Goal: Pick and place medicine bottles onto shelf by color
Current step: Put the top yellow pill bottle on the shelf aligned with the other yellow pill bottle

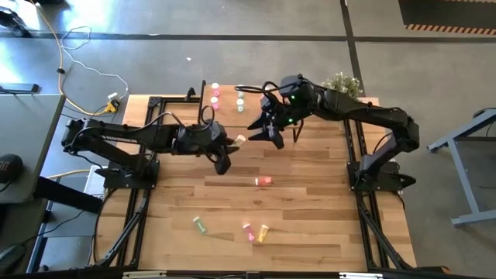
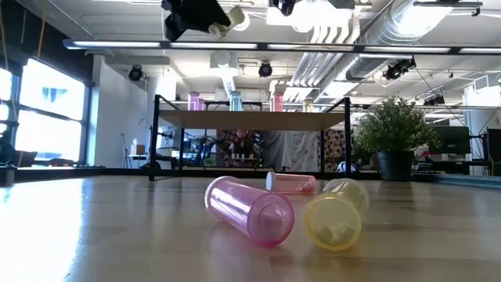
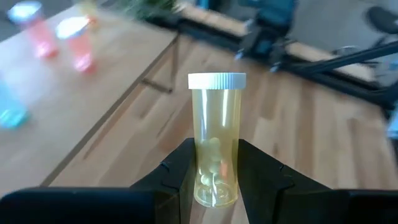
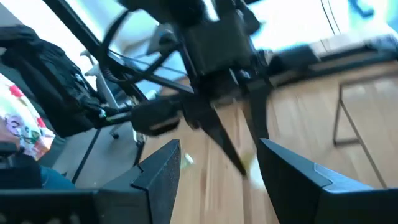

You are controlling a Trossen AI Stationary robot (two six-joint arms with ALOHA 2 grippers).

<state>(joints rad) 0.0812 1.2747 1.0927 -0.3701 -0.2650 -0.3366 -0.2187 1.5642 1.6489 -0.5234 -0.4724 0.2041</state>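
A: Shelf (image 1: pixel 225 101) as landmark; right claw (image 1: pixel 267 133) spread, empty, over its front edge; collision risk with the left arm.
B: Left claw (image 3: pixel 214 171) pinches yellow bottle (image 3: pixel 216 134) low, near the shelf's front; it could tip on release, or join the wrong colour.

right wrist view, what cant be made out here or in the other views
- Right wrist view: motion blur smears the left arm ahead; the yellow bottle it carries is only a faint smudge.
- Low view: both end effectors are cut off by the top edge.
- High view: the bottles on the shelf are too small to read.
- Left wrist view: the shelf bottles are blurred, their contents unreadable.
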